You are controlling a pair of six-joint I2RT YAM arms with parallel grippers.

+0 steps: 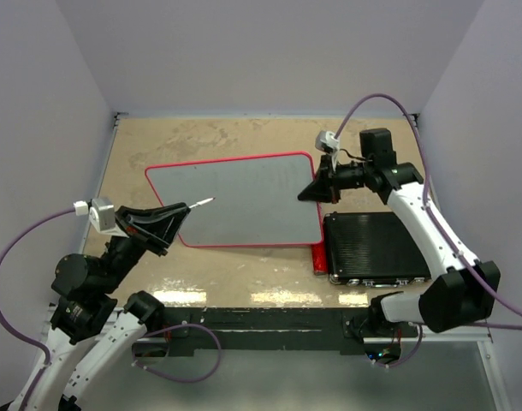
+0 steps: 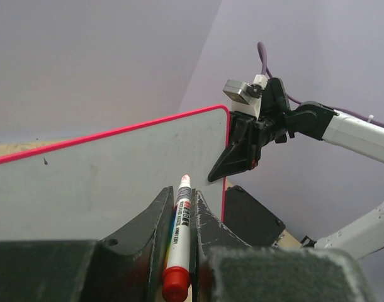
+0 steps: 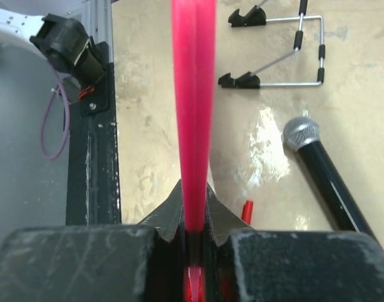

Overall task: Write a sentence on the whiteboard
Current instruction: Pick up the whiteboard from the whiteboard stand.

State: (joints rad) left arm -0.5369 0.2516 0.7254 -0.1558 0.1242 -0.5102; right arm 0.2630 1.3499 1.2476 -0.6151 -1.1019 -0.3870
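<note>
Nearest you, on the left, your left pincer (image 1: 182, 209) is pressed together on a marker (image 2: 181, 220). The barrel lies lengthwise in the groove between the two fingers. Its red end sits back toward the wrist and its pale tip pokes out past the fingertips. That tip points at the whiteboard (image 1: 235, 201). From above it overlaps the board's left part, but neither view lets you tell whether it touches the surface.

On your near right, a black ribbed case (image 1: 376, 248) lies flat on the bench (image 1: 244, 278), just beside the board's near right corner.

The whiteboard sits in the middle, between the two arms. It is lifted off the bench and tilted so its glossy grey-white face turns toward the left wrist camera. A thin red frame runs all round it.

Farther off on the right, your right pincer (image 1: 304, 195) is pinching the whiteboard by its right edge, close to the far right corner. The right wrist view shows the red frame clamped edge-on between the fingers.

Past that edge, down on the bench, you see a microphone (image 3: 318, 170) with a mesh head. Beyond it is a wire stand (image 3: 237, 80) with black feet. A small red piece (image 3: 247, 212) lies close by the fingers, too small to identify.
</note>
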